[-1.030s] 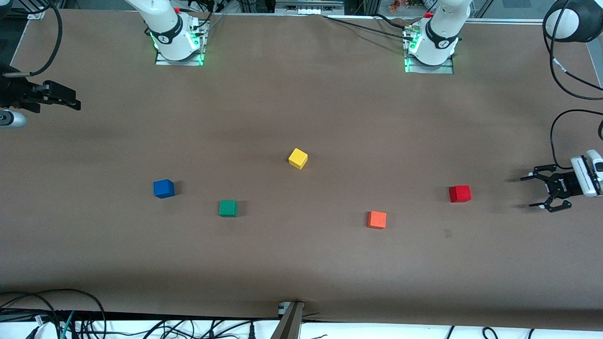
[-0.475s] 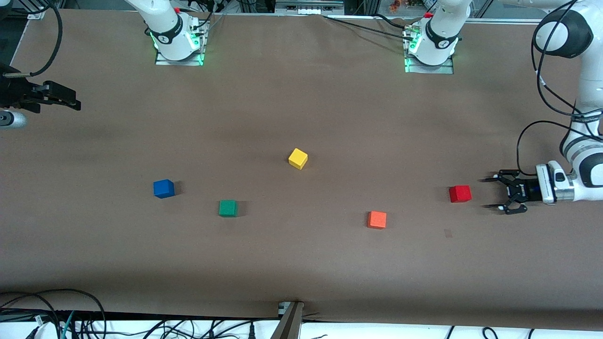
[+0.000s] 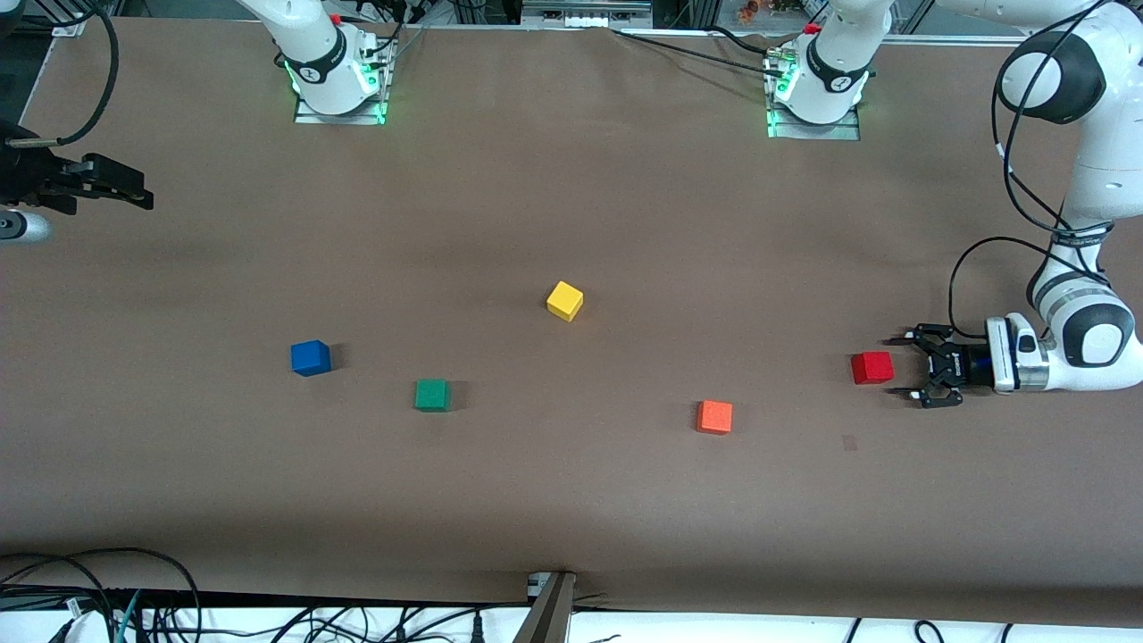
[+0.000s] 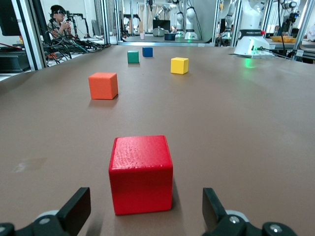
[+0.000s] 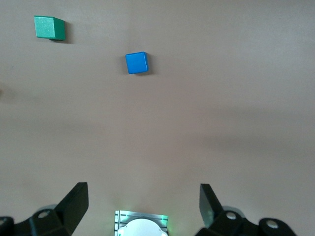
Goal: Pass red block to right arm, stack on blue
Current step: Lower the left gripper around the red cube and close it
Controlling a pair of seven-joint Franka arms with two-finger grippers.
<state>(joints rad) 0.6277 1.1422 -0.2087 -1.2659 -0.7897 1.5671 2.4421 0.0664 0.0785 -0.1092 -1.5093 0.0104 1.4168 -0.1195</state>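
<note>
The red block is sitting on the brown table toward the left arm's end, beside the orange cube and slightly farther from the front camera than it. The left gripper is lying low over the table just beside the red block, its black claw fingers spread wide and holding nothing; in the left wrist view the block is standing just ahead of the gap between the fingertips, not yet between them, untouched. Taking the red block as landmark, the yellow cube is lying toward the right arm's end and farther from the front camera, the green cube farther along that way, and the blue cube farther still. The right gripper is waiting at the table's edge at the right arm's end, wide open and empty.
</note>
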